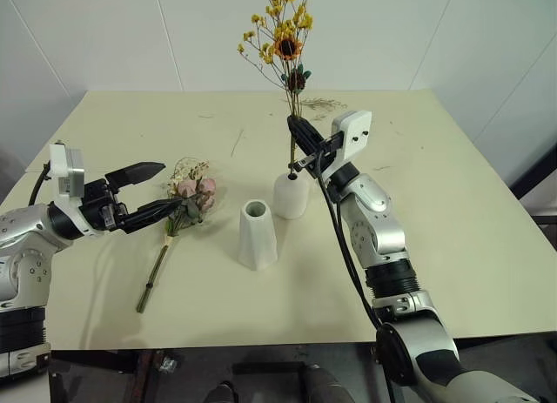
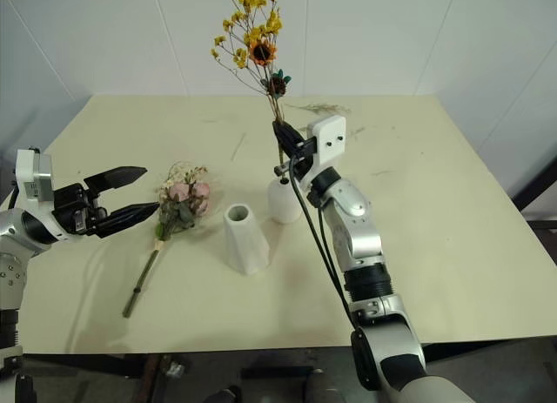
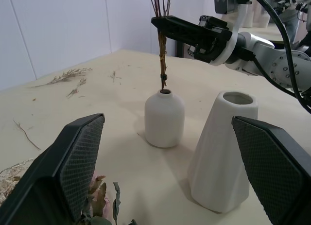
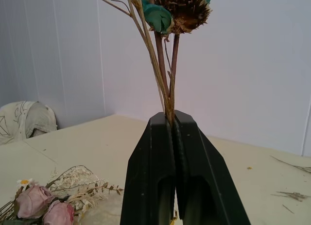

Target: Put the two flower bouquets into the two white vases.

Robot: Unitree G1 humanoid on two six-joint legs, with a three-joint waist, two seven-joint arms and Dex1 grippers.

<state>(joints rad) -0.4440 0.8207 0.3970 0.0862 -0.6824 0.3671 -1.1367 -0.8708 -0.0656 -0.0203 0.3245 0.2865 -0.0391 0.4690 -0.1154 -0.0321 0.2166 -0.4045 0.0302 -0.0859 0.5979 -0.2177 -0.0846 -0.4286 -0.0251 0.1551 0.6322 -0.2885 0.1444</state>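
Cream table, white wall, loose dried twigs.

The table [image 1: 452,238] has a pale cream top, set against a white panelled wall [image 1: 365,29]. Dried twigs [image 1: 324,104] lie loose near its far edge, with a single thin stalk [image 1: 237,142] lying apart from them toward the middle and small specks of debris [image 1: 383,168] scattered over the top to the right. In the right wrist view a crumpled pale cloth [image 4: 24,120] sits off beyond the table's edge, by the wall.

Cream table [image 1: 452,246] set against a wall. White panelled wall [image 1: 104,37] behind. Light even.
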